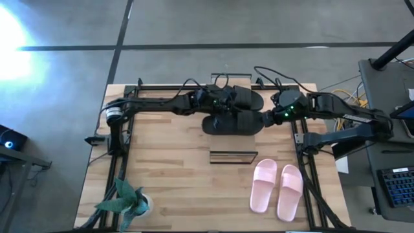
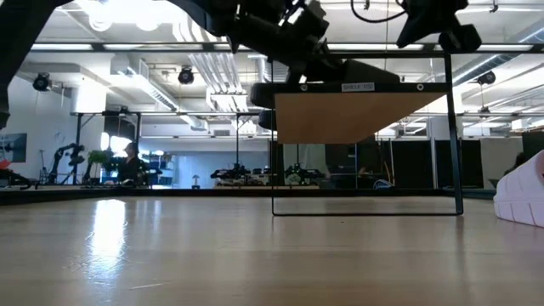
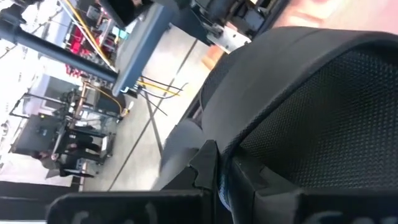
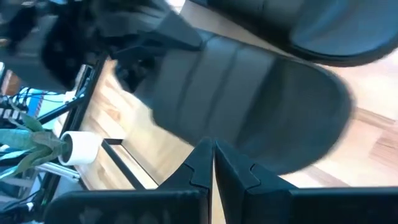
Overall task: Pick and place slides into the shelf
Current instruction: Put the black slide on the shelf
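Two black slides rest on the shelf at the table's far middle. My left gripper (image 1: 224, 100) is shut on the farther black slide (image 1: 244, 98), and my right gripper (image 1: 266, 118) is shut and empty beside the nearer black slide (image 1: 231, 123). The two pink slides (image 1: 277, 188) lie side by side, soles down, on the near right of the table. The shelf (image 1: 233, 156) stands on its thin dark frame at the table's middle, its plank top (image 2: 340, 115) carrying the two black slides. In the low view the arms and a black slide (image 2: 357, 72) show above the shelf. My left gripper (image 3: 221, 177) pinches the farther black slide at the rim beside its textured strap (image 3: 249, 146), near the slide's middle. The fingers come level from the table's left. The slide rests on the shelf. My right gripper (image 4: 212, 158) is empty by the nearer black slide's right end (image 4: 233, 140), fingers together. It comes from the table's right, along the slide's length. The slide rests on the shelf, lying roughly level, with its other end toward the left arm.
A green toy plant in a white pot (image 1: 126, 202) stands at the near left corner. Dark frame rails (image 1: 119, 149) run along the table's left and right sides. Bare wood (image 1: 168, 168) lies between the shelf and the plant. Cables trail at the far edge (image 1: 278, 83).
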Tool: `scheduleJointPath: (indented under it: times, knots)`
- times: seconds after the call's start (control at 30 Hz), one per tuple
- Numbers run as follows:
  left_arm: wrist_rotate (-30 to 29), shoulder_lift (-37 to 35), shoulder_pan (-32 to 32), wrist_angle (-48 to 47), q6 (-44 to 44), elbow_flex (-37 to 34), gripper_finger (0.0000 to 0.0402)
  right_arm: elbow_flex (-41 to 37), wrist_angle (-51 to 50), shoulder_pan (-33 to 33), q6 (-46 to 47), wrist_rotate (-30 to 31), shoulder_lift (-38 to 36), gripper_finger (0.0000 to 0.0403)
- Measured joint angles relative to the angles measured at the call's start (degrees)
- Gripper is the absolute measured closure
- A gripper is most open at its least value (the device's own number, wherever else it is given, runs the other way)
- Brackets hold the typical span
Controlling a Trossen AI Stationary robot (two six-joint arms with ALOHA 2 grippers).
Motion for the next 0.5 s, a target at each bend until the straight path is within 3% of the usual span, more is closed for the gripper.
scheduleJointPath:
  times: [0.2, 0.5]
  knots:
    - [-0.06, 0.26, 0.53, 0.77, 0.13, 0.01, 0.0401, 0.00, 5.38, 0.00, -1.85, -1.59, 3.48, 0.0394]
    - [-0.92, 0.17, 0.85, 0.88, -0.07, 0.26, 0.0395, -0.02, 5.46, -0.13, -4.05, -1.36, 10.22, 0.0394]
